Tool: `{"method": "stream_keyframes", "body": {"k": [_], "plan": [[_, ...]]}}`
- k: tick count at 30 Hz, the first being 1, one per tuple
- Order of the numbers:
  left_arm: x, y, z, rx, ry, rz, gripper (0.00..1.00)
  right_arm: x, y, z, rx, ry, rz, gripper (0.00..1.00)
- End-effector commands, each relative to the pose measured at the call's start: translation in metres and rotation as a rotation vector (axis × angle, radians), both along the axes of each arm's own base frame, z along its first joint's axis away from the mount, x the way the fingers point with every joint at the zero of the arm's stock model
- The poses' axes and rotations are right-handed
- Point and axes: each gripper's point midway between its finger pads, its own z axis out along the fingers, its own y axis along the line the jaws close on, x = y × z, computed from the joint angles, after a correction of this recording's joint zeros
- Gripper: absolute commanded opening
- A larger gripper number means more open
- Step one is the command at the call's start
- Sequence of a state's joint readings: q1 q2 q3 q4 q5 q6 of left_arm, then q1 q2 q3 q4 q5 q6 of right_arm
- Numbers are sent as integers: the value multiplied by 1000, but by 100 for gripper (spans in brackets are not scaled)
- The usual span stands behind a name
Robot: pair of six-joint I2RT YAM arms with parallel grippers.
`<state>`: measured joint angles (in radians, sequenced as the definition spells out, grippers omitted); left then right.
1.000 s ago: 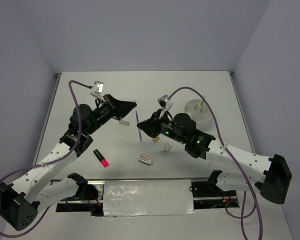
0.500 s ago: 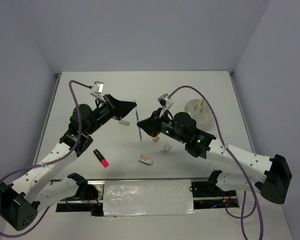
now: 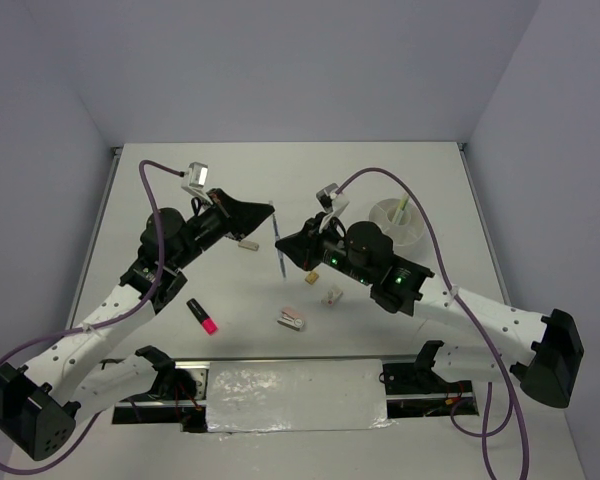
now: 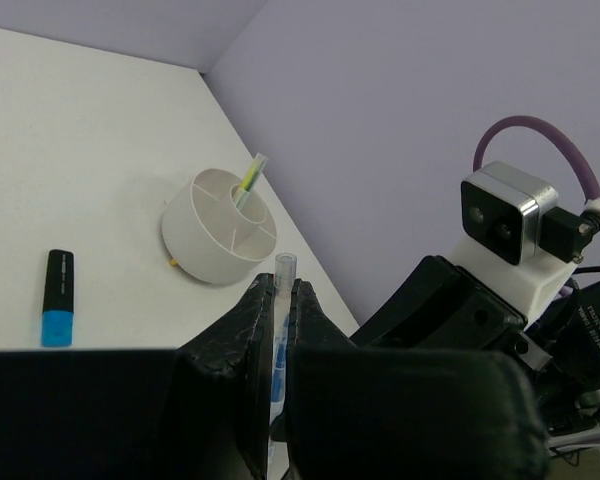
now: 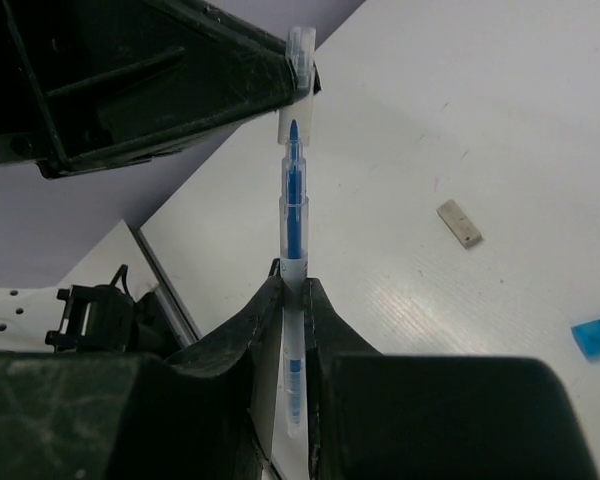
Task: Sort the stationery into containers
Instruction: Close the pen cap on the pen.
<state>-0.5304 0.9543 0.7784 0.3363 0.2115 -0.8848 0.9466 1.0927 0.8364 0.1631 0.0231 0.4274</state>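
A thin blue pen (image 3: 279, 246) with a clear cap is held off the table between both grippers. My left gripper (image 3: 270, 209) is shut on its capped far end (image 4: 283, 268). My right gripper (image 3: 284, 256) is shut on its barrel (image 5: 293, 215). In the right wrist view the blue tip sits inside the cap. The round white tub (image 3: 398, 222) stands at the far right, with a yellow-green pen (image 4: 250, 178) leaning in one compartment. A pink-ended black highlighter (image 3: 202, 315) lies at the near left. A blue-ended black marker (image 4: 57, 297) lies left of the tub (image 4: 220, 228).
Small erasers and clips lie about the middle: one pale piece (image 3: 246, 243) under the left arm, two (image 3: 313, 280) (image 3: 332, 295) beside the right arm, and a pinkish one (image 3: 291, 319) near the front. A slot with a foil sheet (image 3: 295, 393) runs along the near edge.
My right gripper tip has shifted slightly toward the far side. Both grips stay shut.
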Motion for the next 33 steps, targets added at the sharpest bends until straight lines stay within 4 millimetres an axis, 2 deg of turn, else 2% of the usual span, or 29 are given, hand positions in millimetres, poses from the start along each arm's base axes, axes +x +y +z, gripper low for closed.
{"method": "stream_keyframes", "body": {"k": [1,4,9,11,14,17,18,20,22,25,26,33], "plan": [[-6,-4,10,5,-71,-40,0,5,2,42,58,-78,-22,0],[-9,-6,12,7,-90,-59,0,8,3,50,56,-90,-27,0],[-11,-10,5,35,-89,-94,2,12,7,62,56,-109,-29,0],[-12,-11,2,48,-98,-103,8,14,6,66,62,-119,-43,0],[-15,-12,-6,76,-113,-123,20,19,0,82,80,-150,-83,0],[-17,-12,-11,108,-128,-133,38,23,-3,90,83,-167,-105,0],[-17,-12,-14,124,-128,-134,52,22,-2,93,84,-173,-98,0],[-17,-10,-16,135,-130,-127,61,16,8,92,78,-176,-39,0],[-18,-10,-16,144,-135,-128,59,14,12,88,82,-175,-12,0],[-19,-9,-15,143,-146,-125,41,12,16,81,86,-166,5,0],[-19,-9,-15,145,-145,-125,31,10,17,79,86,-166,14,0],[-28,-14,-7,122,-201,-176,22,-1,28,67,74,-171,109,0]]}}
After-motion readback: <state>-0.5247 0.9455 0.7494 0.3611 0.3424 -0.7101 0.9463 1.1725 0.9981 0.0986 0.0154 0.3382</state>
